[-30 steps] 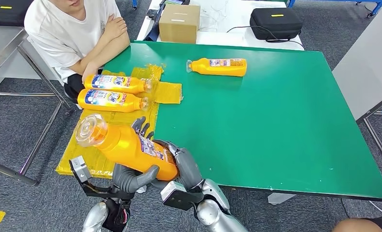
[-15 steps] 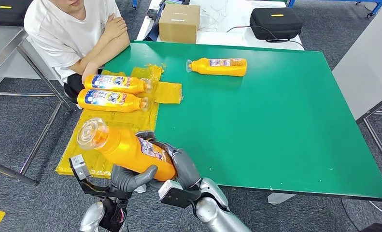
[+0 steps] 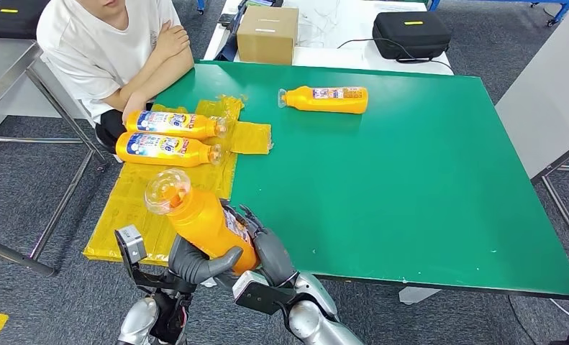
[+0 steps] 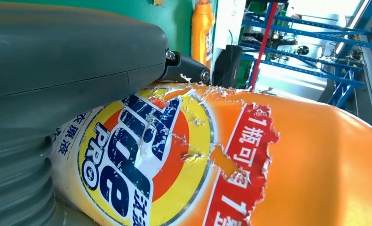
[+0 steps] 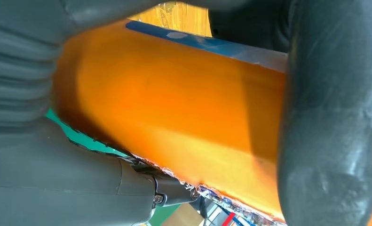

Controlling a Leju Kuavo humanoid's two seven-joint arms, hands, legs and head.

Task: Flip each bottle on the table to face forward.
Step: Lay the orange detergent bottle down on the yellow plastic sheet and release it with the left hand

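Grey carpet floor (image 3: 22, 215), w/ a green counter (image 3: 411, 180) filling most of the head view; a white table behind it carries a cardboard box (image 3: 267, 34) and a black case (image 3: 411, 34). A person in a white tee (image 3: 98, 50) sits at the counter's far-left corner, arms folded. Yellow crinkled sheet (image 3: 134, 198) covers the counter's left strip. Held bottle (image 3: 202, 219), orange, is up off the counter at the near-left edge, tilted, clear cap toward the camera & up-left, base down between both hands. Left hand (image 3: 198, 264) grips it from below near the base, thumb wrapped across the body; left wrist view shows the torn front label pressed against the palm. Right hand (image 3: 267, 248) is letting go on the other side, fingers open round the body. Two labelled bottles (image 3: 170, 136) lie side by side on the yellow sheet just by the person's arm, blue-and-white labels up, caps to the right. Far bottle (image 3: 324, 98) lies on bare green well apart from them, cap to the left.
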